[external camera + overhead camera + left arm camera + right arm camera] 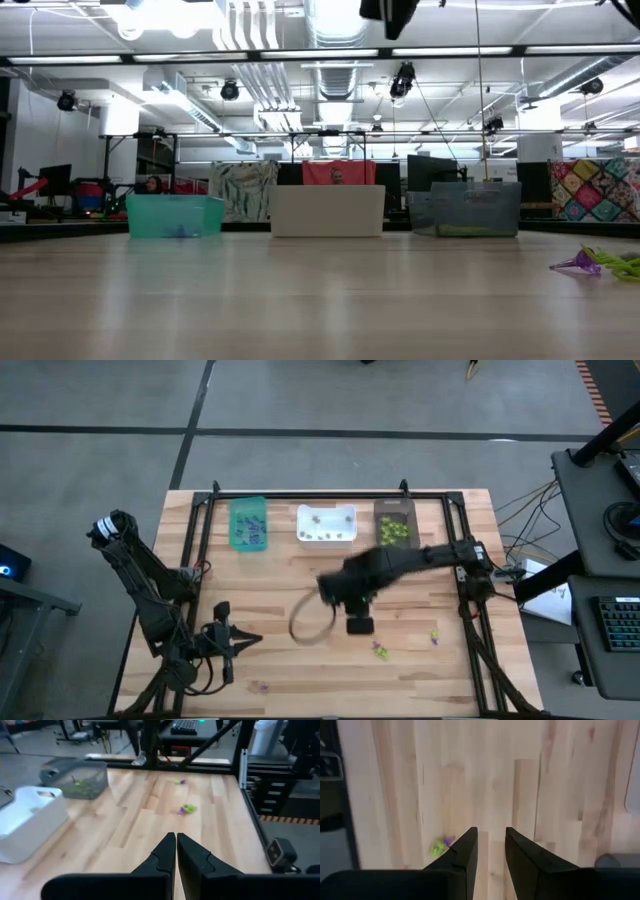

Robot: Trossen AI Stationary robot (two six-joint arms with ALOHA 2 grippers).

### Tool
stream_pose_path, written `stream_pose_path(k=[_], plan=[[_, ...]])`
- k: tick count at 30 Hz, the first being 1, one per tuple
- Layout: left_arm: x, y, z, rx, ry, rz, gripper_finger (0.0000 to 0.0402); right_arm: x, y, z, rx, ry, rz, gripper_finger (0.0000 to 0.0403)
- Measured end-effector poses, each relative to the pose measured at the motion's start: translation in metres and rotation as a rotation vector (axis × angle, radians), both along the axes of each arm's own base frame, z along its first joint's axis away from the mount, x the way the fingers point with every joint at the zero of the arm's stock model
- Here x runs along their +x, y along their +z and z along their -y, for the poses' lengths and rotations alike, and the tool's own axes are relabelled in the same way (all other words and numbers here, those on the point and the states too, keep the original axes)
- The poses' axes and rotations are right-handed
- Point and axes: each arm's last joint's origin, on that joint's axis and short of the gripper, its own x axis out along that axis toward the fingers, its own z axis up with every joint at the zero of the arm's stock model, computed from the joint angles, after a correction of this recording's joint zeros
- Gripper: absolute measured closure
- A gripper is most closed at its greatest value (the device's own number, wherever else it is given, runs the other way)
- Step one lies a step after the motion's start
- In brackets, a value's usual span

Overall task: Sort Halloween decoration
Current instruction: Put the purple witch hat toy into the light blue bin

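Note:
Small purple and lime-green Halloween decorations lie on the wooden table: one pair [381, 651] near the front right, another [435, 635] farther right, and one [262, 686] at the near edge. My right gripper [491, 845] hangs above the table's middle [358, 625], pointing down, open, with nothing between its fingers. A green and purple trinket [441, 846] lies on the wood beside it. My left gripper [176, 851] is shut and holds nothing, high over the table's near left part [252, 641]. It looks toward two trinket pairs [188, 809], [179, 782].
Three bins stand in a row at the table's far edge: teal [248, 523], white [326, 524] with pale bits, dark brown [395, 525] with green bits. A black frame rail [465, 575] runs along the table's sides. Bare wood lies between the arms.

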Motion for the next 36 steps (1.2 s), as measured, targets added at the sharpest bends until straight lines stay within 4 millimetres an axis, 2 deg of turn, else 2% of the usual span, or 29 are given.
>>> stream_pose_path(k=[7, 16, 20, 25, 29, 36], plan=[[0.006, -0.016, 0.011, -0.098, -0.019, -0.05, 0.0402, -0.021, -0.027, -0.064, -0.182, 0.054, -0.046, 0.0324], [0.015, -0.046, 0.033, -0.21, -0.109, -0.178, 0.0391, -0.055, -0.057, -0.124, -0.235, 0.14, -0.05, 0.0328], [0.02, -0.05, 0.046, -0.261, -0.162, -0.268, 0.038, -0.071, -0.067, -0.137, -0.232, 0.136, -0.03, 0.0333], [0.028, -0.05, 0.064, -0.26, -0.217, -0.428, 0.0363, -0.088, -0.072, -0.143, -0.224, 0.074, -0.002, 0.0333], [0.035, -0.051, 0.077, -0.201, -0.169, -0.54, 0.0342, -0.096, -0.074, -0.143, -0.249, 0.03, 0.034, 0.0335], [0.048, -0.059, 0.104, -0.046, -0.096, -0.695, 0.0311, -0.099, -0.078, -0.143, -0.236, -0.001, 0.053, 0.0335]])
